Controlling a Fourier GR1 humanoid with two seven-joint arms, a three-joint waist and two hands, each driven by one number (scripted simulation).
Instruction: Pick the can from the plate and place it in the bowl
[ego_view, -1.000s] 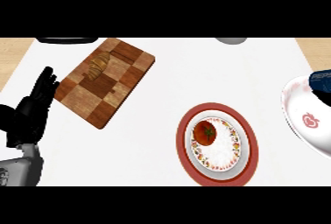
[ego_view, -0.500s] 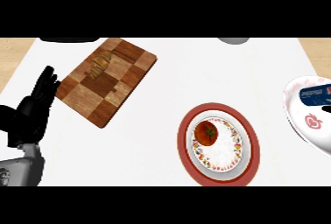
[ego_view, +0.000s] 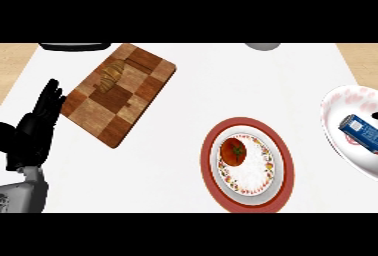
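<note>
Can (ego_view: 359, 128) in bowl (ego_view: 341, 100), right of plate (ego_view: 251, 172).

One hand (ego_view: 33, 135) is seen at the left of the head view, and it is black throughout, with a matte, evenly dark surface. Its fingers (ego_view: 50, 97) are shown as slim, segmented shapes that narrow to rounded tips, and a shorter, thicker thumb is set to one side of them. Below the fingers, the palm is formed as a broader, blocky black mass. Beneath the palm, a grey forearm (ego_view: 22, 197) is attached, boxy in outline, with a lighter face and faint small dark markings near its lower left edge.
</note>
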